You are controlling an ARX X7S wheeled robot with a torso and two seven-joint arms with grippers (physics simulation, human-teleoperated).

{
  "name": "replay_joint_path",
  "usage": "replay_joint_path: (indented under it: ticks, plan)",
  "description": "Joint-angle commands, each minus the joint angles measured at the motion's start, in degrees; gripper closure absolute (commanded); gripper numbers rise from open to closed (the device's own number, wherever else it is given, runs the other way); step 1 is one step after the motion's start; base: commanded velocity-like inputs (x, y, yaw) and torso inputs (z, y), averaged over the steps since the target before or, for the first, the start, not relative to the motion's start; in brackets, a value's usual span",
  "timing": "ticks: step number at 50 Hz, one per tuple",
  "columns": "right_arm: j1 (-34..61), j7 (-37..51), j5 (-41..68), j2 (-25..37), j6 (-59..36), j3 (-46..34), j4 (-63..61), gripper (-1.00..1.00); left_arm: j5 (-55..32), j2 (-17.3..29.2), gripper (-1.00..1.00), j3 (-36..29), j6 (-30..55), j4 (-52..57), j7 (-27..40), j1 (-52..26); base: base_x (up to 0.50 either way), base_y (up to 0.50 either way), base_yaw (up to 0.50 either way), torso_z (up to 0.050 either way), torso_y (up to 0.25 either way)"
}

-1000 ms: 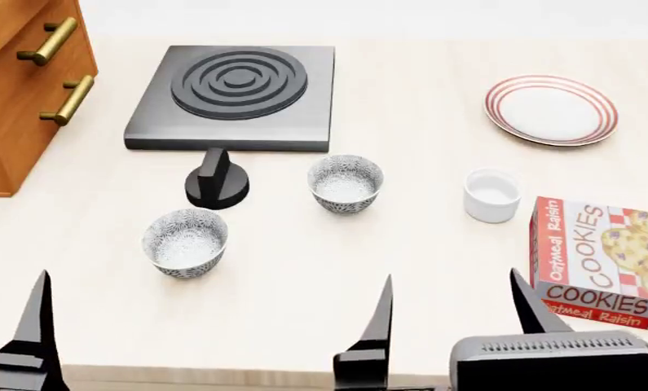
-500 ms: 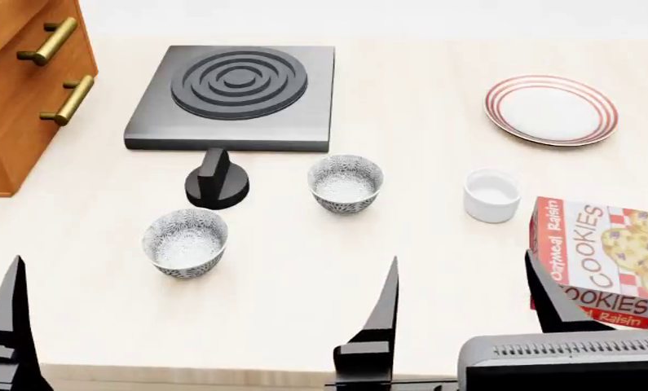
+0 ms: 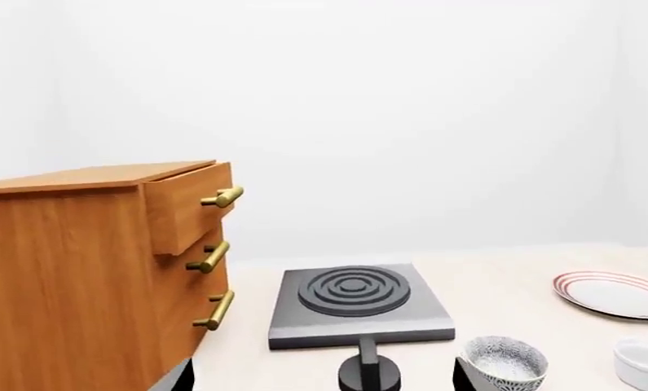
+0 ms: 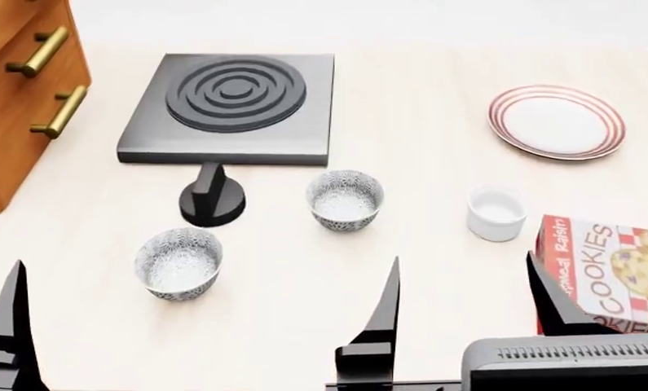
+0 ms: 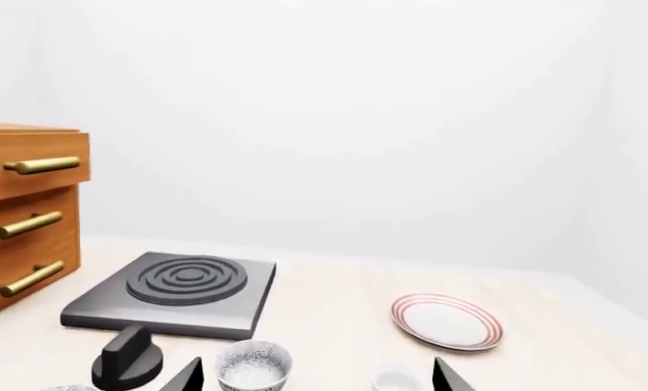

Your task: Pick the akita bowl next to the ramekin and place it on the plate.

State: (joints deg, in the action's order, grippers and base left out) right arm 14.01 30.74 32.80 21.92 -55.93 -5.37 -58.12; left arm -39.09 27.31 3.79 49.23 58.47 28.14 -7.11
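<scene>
Item: akita bowl [image 4: 346, 199], grey-and-white floral, stood upright on the pale worktop [image 4: 443, 49], just in front of the hob plate [image 4: 231, 106], with the black knob [image 4: 212, 199] beside it. Ramekin [image 4: 495, 213], plain white, stood near it toward the robot's right. Plate [image 4: 557, 122], red-ringed, lay beyond the ramekin, apart from both.

Second bowl [image 4: 178, 262], a look-alike, stood nearer the robot, well apart from the ramekin.

Right claw [image 4: 463, 305]: fingers spread wide, holding nothing, low at the near edge of the head view, short of every dish. Left claw: one finger [image 4: 8, 326] visible there; whether it was apart or together cannot be told.

Also present: wooden drawer chest [image 4: 19, 90] with brass handles.

Lettering: carton [image 4: 612, 277] read "COOKIES" and "Raisin"; the rest was cut off.

Hazards, as judged: the twin bowls invited a wrong pick; the nearer one was the easier reach. A reach from the right might clip the carton or nudge the ramekin. A thin rim and narrow foot might slip or tip under an off-centre pinch.
</scene>
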Motion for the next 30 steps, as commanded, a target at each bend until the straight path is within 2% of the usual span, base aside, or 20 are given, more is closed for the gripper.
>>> replay_joint_path:
  ticks: [1, 30]
  plan:
    - [-0.25, 1.16, 1.11, 0.89, 1.01, -0.28, 0.17, -1.00, -0.46, 1.06, -1.00, -0.83, -1.09, -0.36, 1.02, 0.24, 0.20, 0.00, 0.00, 0.000, 0.000]
    - [-0.32, 3.54, 3.06, 2.67, 3.14, -1.03, 0.59, -1.00, -0.73, 2.82, -1.00, -2.46, -3.34, -1.45, 2.58, 0.97, 0.40, 0.00, 0.00, 0.000, 0.000]
